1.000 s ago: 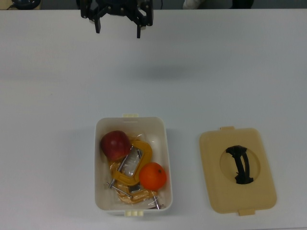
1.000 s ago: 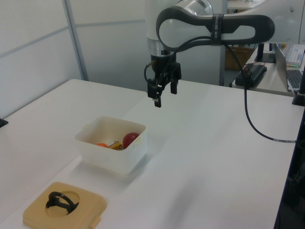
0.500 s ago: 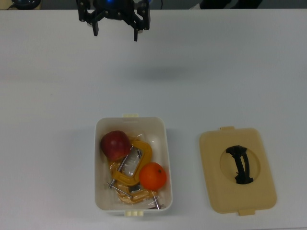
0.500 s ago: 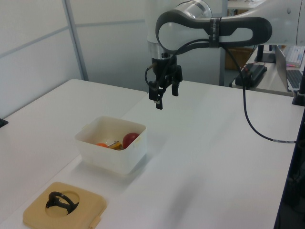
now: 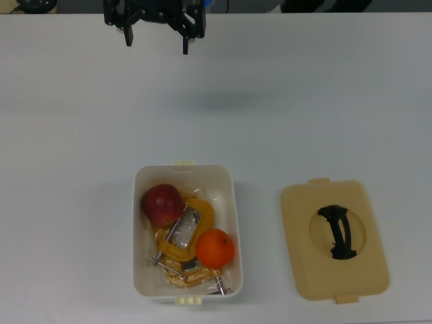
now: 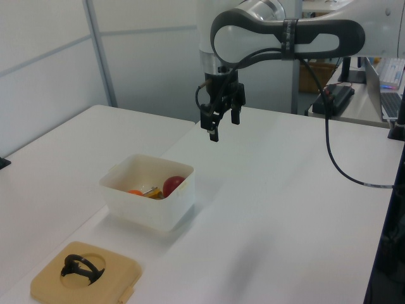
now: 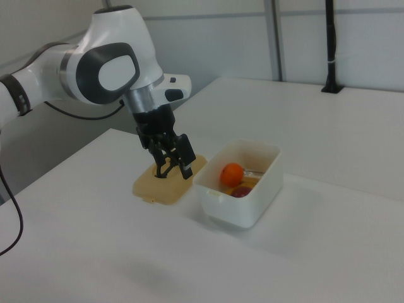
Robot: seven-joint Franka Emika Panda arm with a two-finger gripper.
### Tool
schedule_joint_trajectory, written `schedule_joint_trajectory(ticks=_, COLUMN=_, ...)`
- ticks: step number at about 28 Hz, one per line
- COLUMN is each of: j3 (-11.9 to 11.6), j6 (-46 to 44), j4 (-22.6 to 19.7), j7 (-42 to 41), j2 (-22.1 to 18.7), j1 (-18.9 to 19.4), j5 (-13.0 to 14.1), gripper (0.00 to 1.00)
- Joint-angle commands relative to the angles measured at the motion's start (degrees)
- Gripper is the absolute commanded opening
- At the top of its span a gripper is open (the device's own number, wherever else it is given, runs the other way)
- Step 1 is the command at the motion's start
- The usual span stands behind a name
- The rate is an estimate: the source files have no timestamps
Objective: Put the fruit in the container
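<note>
The white container (image 5: pixel 229 196) (image 6: pixel 174 206) (image 7: pixel 265 189) stands on the table. Inside it lie a dark red apple (image 5: pixel 162 203) (image 6: pixel 173 185) (image 7: pixel 240 192) and a bright orange (image 5: pixel 215 248) (image 6: pixel 134 192) (image 7: pixel 232 174), resting among yellow metal clamps (image 5: pixel 182 239). My gripper (image 5: pixel 155 42) (image 6: pixel 221 128) (image 7: pixel 175 171) hangs open and empty well above the table, far from the container toward the top view's upper edge.
A flat tan lid (image 5: pixel 334 239) (image 6: pixel 85 273) (image 7: pixel 165 183) with a black handle lies beside the container, on the top view's right. A black cable (image 6: pixel 342 164) trails from the arm over the table's far side in the left view.
The open gripper has drifted slightly toward the top view's left. The fruit, container and lid have not moved.
</note>
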Motion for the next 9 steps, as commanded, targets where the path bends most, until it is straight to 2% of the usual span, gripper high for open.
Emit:
schedule_joint_trajectory(ticks=1, j3=-0.12, j6=-0.38, j4=-1.63, j7=-1.93, j2=-1.34, j1=-0.57, j5=1.11, gripper=1.00)
schedule_joint_trajectory(ticks=9, j3=0.50, j6=-0.29, j4=-1.46, j7=-2.81, j2=-0.99, j1=-0.49, j5=1.29, gripper=1.00)
